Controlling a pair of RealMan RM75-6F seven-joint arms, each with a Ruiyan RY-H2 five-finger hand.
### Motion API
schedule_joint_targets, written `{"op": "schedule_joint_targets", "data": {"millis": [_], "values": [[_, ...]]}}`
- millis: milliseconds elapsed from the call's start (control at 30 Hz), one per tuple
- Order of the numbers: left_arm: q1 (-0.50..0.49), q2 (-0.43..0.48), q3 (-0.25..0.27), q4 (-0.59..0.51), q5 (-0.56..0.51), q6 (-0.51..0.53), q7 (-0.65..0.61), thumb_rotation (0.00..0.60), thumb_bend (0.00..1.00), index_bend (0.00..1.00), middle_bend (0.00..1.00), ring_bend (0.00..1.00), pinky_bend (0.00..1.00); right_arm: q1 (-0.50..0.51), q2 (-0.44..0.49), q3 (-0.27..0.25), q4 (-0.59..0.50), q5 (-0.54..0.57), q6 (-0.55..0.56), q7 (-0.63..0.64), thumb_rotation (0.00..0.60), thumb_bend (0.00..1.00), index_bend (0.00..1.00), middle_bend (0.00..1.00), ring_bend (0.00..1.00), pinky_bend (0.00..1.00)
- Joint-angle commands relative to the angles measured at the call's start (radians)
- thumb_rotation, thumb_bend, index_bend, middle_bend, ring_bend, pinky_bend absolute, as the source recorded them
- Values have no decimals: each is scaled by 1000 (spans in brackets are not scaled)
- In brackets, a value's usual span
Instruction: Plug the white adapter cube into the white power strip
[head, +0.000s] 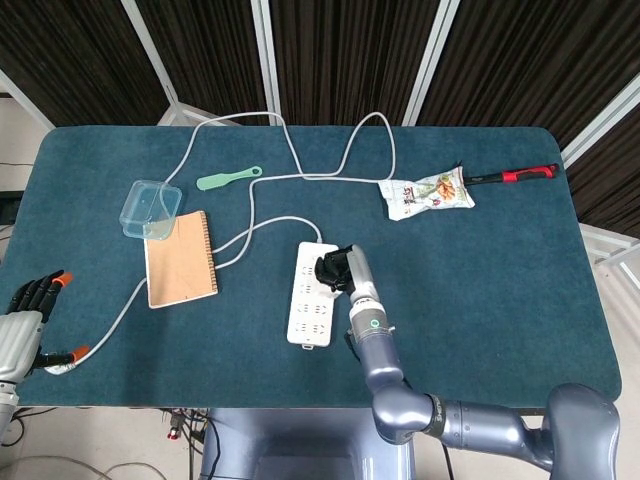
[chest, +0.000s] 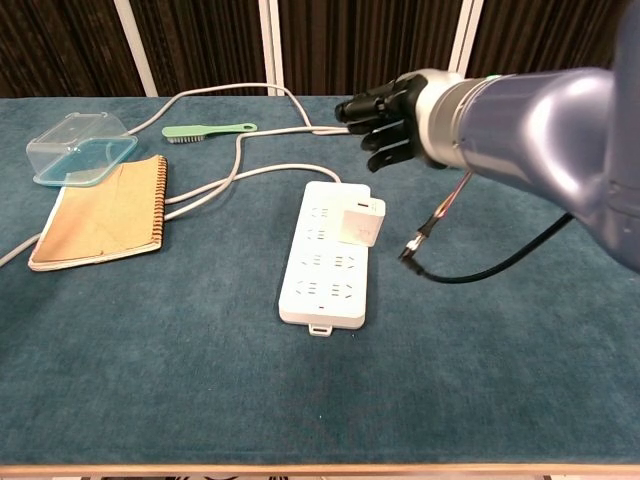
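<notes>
The white power strip (chest: 322, 268) lies flat mid-table, also visible in the head view (head: 308, 308). The white adapter cube (chest: 362, 221) sits on the strip's right edge near its far end, tilted slightly outward. My right hand (chest: 385, 122) hovers above and behind the cube, fingers partly bent and pointing left, with nothing in it and not touching the cube. In the head view this hand (head: 335, 270) covers the cube. My left hand (head: 25, 312) hovers at the table's near left corner, fingers spread, holding nothing.
A tan notebook (chest: 105, 212) and a clear plastic box (chest: 80, 148) lie at the left. A green brush (chest: 208, 130), grey cables (chest: 240, 160), a snack bag (head: 428, 192) and a red-handled tool (head: 515, 175) lie at the back. A black wire (chest: 470, 268) dangles from my right arm.
</notes>
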Motion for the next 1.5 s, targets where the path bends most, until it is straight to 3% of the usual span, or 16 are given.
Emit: {"op": "schedule_joint_targets", "data": {"millis": [33,267,1500], "values": [[0,0,0,0,0,0,-1,600,0,0,0,0,0,1,-34,40,21,53,-41,57,600,659,1000,900,829,745],[0,1,0,1,0,0,-4,600,0,0,0,0,0,-1,-77,79,66,53,-67,153,600,660,1000,900,829,745],[-2,3,-1,0,-3,-7,-17,600,0,0,0,0,0,10,-170,44,210,39,-121,186,600,661,1000,900,829,745]]}}
